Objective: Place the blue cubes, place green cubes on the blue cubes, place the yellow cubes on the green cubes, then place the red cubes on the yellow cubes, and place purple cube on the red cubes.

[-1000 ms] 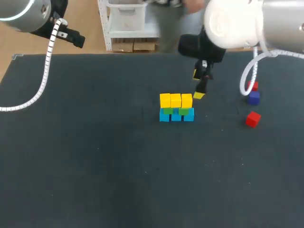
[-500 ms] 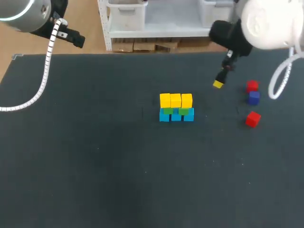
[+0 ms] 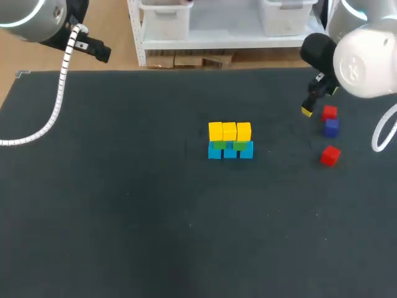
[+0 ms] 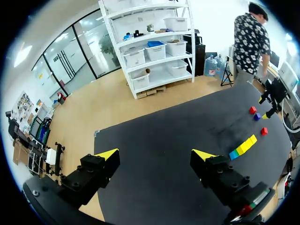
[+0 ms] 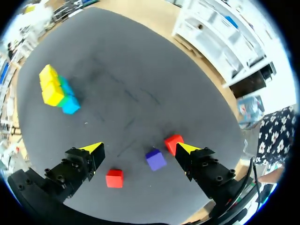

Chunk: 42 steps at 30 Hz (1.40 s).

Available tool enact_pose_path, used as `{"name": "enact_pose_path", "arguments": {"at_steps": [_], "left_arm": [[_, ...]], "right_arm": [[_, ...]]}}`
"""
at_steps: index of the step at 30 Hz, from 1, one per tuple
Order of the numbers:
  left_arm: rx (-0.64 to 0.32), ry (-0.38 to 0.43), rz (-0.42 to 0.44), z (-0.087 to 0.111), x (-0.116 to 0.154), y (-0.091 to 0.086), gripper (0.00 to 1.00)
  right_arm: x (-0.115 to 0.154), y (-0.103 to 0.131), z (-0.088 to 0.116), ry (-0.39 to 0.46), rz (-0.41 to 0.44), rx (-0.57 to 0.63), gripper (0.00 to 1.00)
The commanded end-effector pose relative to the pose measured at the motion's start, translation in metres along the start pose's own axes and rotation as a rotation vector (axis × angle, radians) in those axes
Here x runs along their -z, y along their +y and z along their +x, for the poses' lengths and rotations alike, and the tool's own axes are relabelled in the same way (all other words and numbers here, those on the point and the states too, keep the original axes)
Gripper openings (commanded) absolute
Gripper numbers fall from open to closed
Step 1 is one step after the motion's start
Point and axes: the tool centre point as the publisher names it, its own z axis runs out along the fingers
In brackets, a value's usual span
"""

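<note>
Near purple cube [image 3: 332,128], right jaws spread

A robotics lab: left arm [image 3: 31,15] and right arm [image 3: 366,62] flank a dark table [image 3: 124,217] holding coloured cubes [image 3: 230,132].

Centre: row of three blue cubes [image 3: 230,151], side by side with small gaps. Green cubes [image 3: 240,146] sit on them, three yellow cubes [image 3: 229,131] on top. Far right, lying loose: red cube [image 3: 329,112], purple cube [image 3: 332,128] just nearer, second red cube [image 3: 330,155] nearest.
</note>
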Motion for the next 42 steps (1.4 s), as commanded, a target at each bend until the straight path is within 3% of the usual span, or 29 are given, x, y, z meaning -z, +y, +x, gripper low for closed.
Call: {"name": "enact_pose_path", "arguments": {"at_steps": [1,14,18,26,39,41,42], "left_arm": [[-0.002,0.000,0.002,0.000,0.001,0.001,1.00],[-0.002,0.000,0.002,0.000,0.001,0.001,1.00],[-0.002,0.000,0.002,0.000,0.001,0.001,1.00],[-0.002,0.000,0.002,0.000,0.001,0.001,1.00],[-0.002,0.000,0.002,0.000,0.001,0.001,1.00],[-0.002,0.000,0.002,0.000,0.001,0.001,1.00],[-0.002,0.000,0.002,0.000,0.001,0.001,1.00]], "right_arm": [[-0.014,-0.011,-0.002,0.025,0.029,-0.072,1.00],[-0.038,-0.036,0.002,0.075,0.047,-0.275,1.00],[-0.041,-0.041,0.003,0.071,0.022,-0.380,1.00],[-0.047,-0.046,0.001,0.022,-0.109,-0.602,1.00],[-0.056,-0.044,0.000,0.092,-0.071,-0.637,1.00],[-0.057,-0.042,0.000,0.100,-0.069,-0.633,0.44],[-0.058,-0.042,0.000,0.104,-0.070,-0.633,0.41]]}}
